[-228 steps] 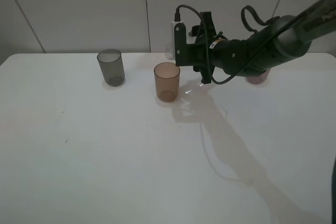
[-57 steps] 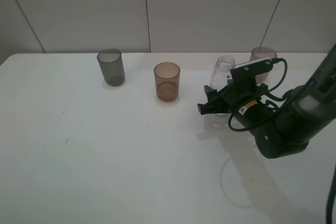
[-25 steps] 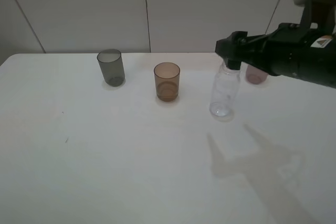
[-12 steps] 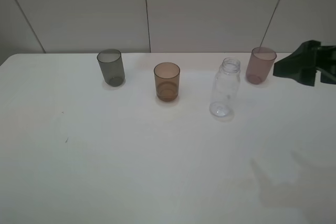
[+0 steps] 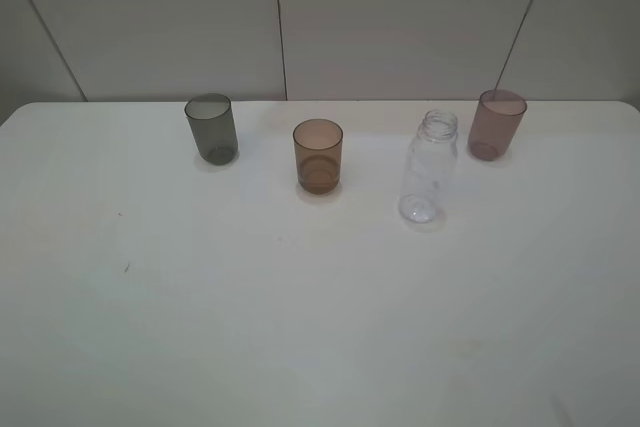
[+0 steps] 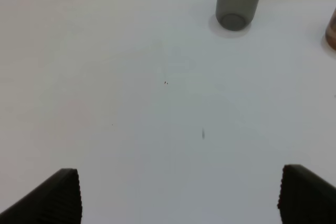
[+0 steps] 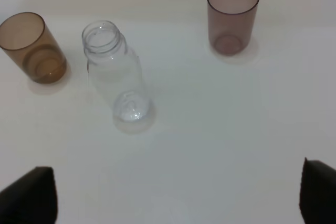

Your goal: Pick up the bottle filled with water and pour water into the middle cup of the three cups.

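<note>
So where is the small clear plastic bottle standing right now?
In the exterior high view the small clear plastic bottle stands upright on the white table, right of centre, between the orange-brown tumbler and the pink-mauve tumbler, touching neither.

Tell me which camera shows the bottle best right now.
The right wrist view: the bottle is close, whole, upright and capless, between the orange cup and the pink cup. The exterior high view shows the bottle whole too, only smaller. The left wrist view does not show it.
</note>
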`<state>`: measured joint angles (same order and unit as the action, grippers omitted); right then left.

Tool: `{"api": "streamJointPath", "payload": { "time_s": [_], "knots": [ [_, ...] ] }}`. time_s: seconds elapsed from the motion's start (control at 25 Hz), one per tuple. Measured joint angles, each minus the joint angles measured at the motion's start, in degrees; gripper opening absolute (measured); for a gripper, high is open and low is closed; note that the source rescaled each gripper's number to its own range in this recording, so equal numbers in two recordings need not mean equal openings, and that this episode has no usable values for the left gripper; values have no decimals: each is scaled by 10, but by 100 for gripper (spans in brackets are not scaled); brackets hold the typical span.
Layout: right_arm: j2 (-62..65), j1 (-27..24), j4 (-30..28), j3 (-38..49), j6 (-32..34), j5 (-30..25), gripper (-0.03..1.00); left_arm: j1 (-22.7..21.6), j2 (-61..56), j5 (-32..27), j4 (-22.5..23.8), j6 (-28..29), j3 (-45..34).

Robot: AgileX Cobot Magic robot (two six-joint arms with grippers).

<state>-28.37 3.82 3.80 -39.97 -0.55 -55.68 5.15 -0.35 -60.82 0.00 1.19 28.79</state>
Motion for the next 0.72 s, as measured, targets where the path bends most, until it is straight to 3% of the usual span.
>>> {"api": "streamJointPath", "payload": {
  "time_s": [0.24, 0.72],
  "knots": [
    [103, 0, -12, 5, 0, -36, 100, 0, 0, 0, 0, 0, 0],
    [245, 0, -38, 101, 0, -51, 100, 0, 0, 0, 0, 0, 0]
  ]
}}
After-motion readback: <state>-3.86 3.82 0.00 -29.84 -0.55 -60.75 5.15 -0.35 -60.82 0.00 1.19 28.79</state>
